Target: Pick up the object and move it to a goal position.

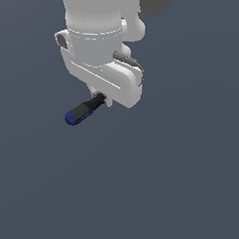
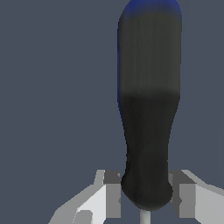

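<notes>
- Here the gripper [image 2: 145, 199] pinches the object [image 2: 148, 109] at its handle's narrow black base, pale blocky fingers [image 2: 113, 194] on either side.
- The object [image 1: 83, 110] is a screwdriver, its black handle, blue at the butt end, jutting from the white glossy hand toward the exterior view's left.
- Beyond lies a plain, flat grey-blue ground [image 1: 177, 184].

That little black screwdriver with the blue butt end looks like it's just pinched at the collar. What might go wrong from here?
Two risks stand out.

1. The small black screwdriver with the rounded blue end is held by the white robot gripper only at the collar where the handle meets the shaft, so most of the handle sticks out unsupported. A quick move could make it swing or slip out.

2. In the wrist view the grey finger pads flank only the handle's rounded base, a surface that could turn in the grip.
</notes>
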Controlling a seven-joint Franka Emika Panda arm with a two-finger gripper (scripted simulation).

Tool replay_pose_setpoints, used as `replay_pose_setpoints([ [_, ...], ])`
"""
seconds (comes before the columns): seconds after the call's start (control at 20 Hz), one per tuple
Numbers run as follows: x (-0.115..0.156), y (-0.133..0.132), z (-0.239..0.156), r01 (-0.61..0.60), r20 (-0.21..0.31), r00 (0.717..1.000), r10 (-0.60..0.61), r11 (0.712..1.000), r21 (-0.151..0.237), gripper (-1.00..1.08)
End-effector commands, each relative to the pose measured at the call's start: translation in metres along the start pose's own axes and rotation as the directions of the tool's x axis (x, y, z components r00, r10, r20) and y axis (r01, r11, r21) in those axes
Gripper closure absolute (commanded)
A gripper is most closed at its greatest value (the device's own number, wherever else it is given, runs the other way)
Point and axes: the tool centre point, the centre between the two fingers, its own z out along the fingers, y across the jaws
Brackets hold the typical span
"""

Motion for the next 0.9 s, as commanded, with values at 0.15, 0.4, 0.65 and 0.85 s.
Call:
replay_pose_setpoints([
  [0.15,0.015,0.000,-0.027,0.000,0.000,1.000,0.000,1.000,0.000,1.08],
  [0.4,0.027,0.000,-0.046,0.000,0.000,1.000,0.000,1.000,0.000,1.08],
  [0.65,0.036,0.000,-0.062,0.000,0.000,1.000,0.000,1.000,0.000,1.08],
  [0.85,0.042,0.000,-0.071,0.000,0.000,1.000,0.000,1.000,0.000,1.08],
])
